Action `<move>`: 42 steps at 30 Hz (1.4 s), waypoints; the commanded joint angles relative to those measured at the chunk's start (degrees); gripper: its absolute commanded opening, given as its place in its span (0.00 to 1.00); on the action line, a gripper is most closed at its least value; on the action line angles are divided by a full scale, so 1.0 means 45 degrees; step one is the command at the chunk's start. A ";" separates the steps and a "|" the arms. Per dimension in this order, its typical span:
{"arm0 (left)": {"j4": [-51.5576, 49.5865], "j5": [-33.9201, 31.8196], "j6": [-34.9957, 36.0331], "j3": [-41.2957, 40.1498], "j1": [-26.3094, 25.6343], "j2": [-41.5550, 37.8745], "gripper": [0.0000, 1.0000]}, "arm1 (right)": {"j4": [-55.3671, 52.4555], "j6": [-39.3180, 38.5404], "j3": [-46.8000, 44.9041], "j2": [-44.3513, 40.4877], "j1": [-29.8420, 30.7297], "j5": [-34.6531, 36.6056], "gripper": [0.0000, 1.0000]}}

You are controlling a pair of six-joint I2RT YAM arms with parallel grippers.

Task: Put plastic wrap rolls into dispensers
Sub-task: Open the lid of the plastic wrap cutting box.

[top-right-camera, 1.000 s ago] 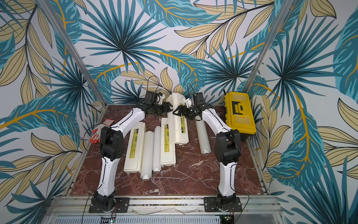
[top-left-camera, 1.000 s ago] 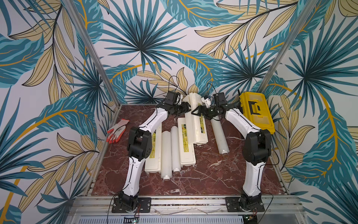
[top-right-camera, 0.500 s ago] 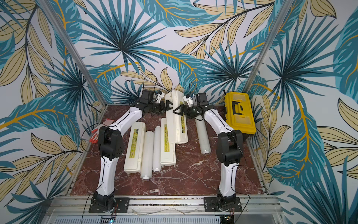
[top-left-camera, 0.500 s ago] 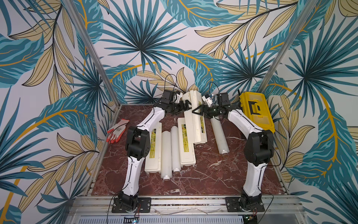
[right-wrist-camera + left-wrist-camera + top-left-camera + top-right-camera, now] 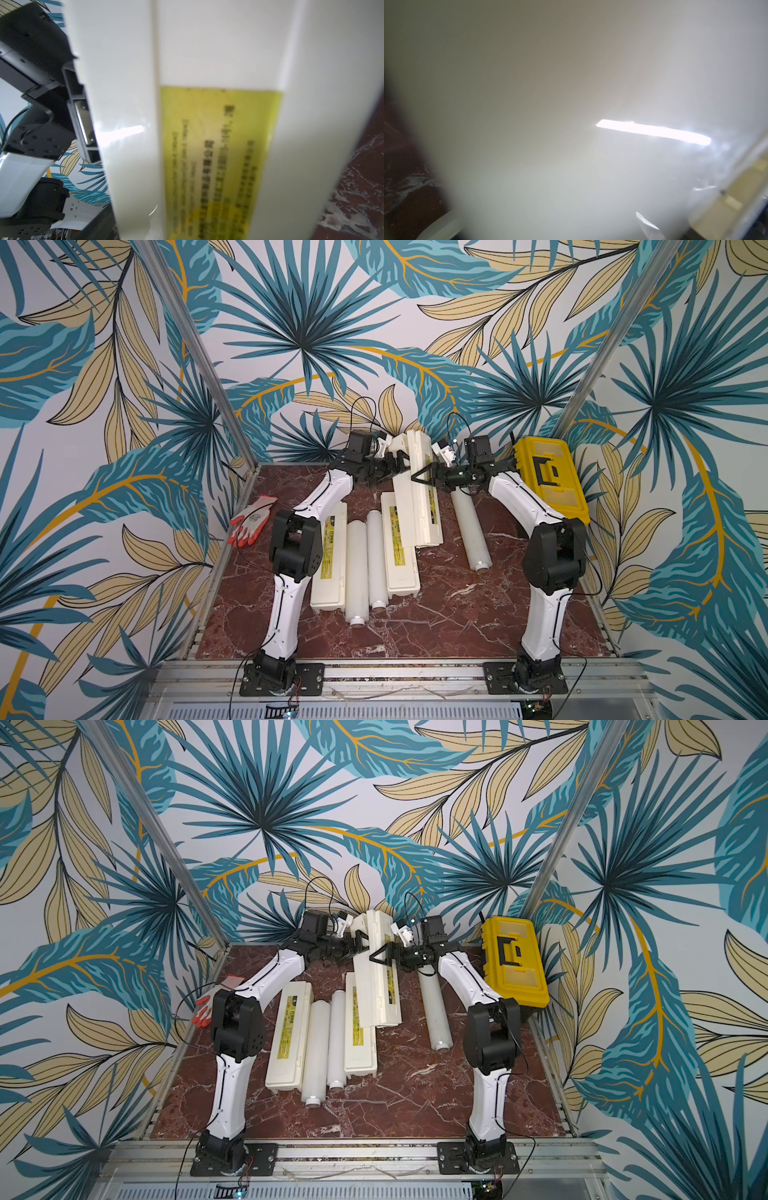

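Leaning with its far end lifted off the table, the raised dispenser (image 5: 417, 506) is the box in play. It lies on the side of the yellow toolbox (image 5: 548, 485) that faces the table's middle, with one plastic wrap roll (image 5: 469, 526) flat on the table between them. Its long axis runs from the robot's bases toward the back wall, roughly parallel to the toolbox. The lid seems closed, with the yellow-green label (image 5: 220, 145) facing up in the right wrist view.

The right gripper (image 5: 424, 480) reaches it from the toolbox side, crosswise to that axis. It appears to pinch the long edge with its jaws set wide, one finger over the lid and the lower finger hidden. The left gripper (image 5: 400, 464) meets the box from the side away from the toolbox. One of its fingers (image 5: 83, 124) rests against the box's edge, but I cannot tell whether those jaws are spread or pressing. The left wrist view is mostly a cream blur.

I judge that the lid must open next. The roll toward the toolbox lies parallel to the box under the right arm, so it is the nearest one to load.

Farther from the toolbox come the middle dispenser (image 5: 405, 568), partly under the raised one, a second roll (image 5: 377, 564), a third roll (image 5: 357, 572) and the outer dispenser (image 5: 332, 572). Farthest out lies a glove (image 5: 251, 518).
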 commanded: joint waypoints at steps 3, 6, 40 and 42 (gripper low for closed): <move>-0.1373 -0.2573 0.0523 0.0283 -0.1345 0.0507 0.80 | -0.0181 -0.0373 0.1246 -0.0160 0.1169 -0.0435 0.55; -0.1809 -0.3363 0.0781 0.0304 -0.1370 0.0397 0.73 | -0.0980 0.0063 0.1576 -0.0293 0.1169 0.0715 0.55; -0.2146 -0.2232 0.0740 0.1385 -0.0964 0.0837 0.43 | 0.1679 -0.0044 -0.3346 -0.3778 0.0679 0.4437 0.52; -0.2161 -0.2076 0.0700 0.1508 -0.0977 0.0943 0.42 | 0.1588 -0.0137 -0.3520 -0.3921 0.0483 0.4405 0.52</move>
